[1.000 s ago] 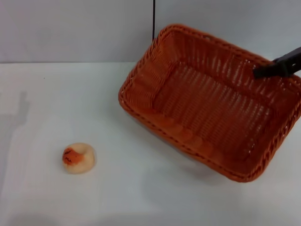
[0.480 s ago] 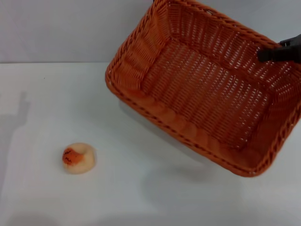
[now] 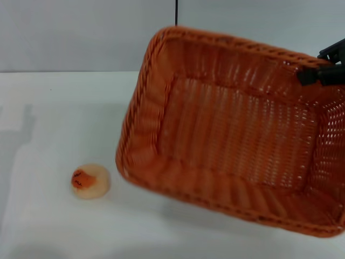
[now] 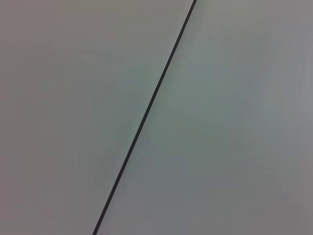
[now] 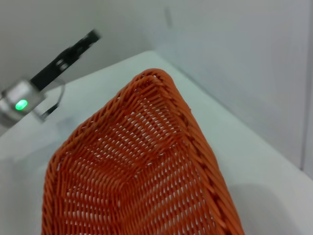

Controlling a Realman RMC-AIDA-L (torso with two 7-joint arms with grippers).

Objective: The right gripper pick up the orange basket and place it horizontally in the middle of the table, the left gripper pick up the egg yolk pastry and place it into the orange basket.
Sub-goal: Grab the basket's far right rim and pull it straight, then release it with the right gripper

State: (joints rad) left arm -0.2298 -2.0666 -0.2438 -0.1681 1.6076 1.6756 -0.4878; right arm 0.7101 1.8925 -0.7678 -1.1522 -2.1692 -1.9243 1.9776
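Right pincer point(image 3: 308, 75) holds the tilted orange basket point(image 3: 232, 129) above the table point(image 3: 54, 226).

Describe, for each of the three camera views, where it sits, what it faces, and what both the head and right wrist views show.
Head: looks down at the table, egg yolk pastry and lifted orange basket; right gripper on its rim.
Left wrist: faces a grey wall; no arm shows.
Right wrist: looks into the basket; another arm beyond.
Shared: basket, table.

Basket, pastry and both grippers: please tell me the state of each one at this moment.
Orange basket: lifted off the table, tilted, empty.
Egg yolk pastry: resting on the table, outside the basket, untouched.
Right gripper: at the basket's far rim, holding it up.
Left gripper: not visible in the head view.
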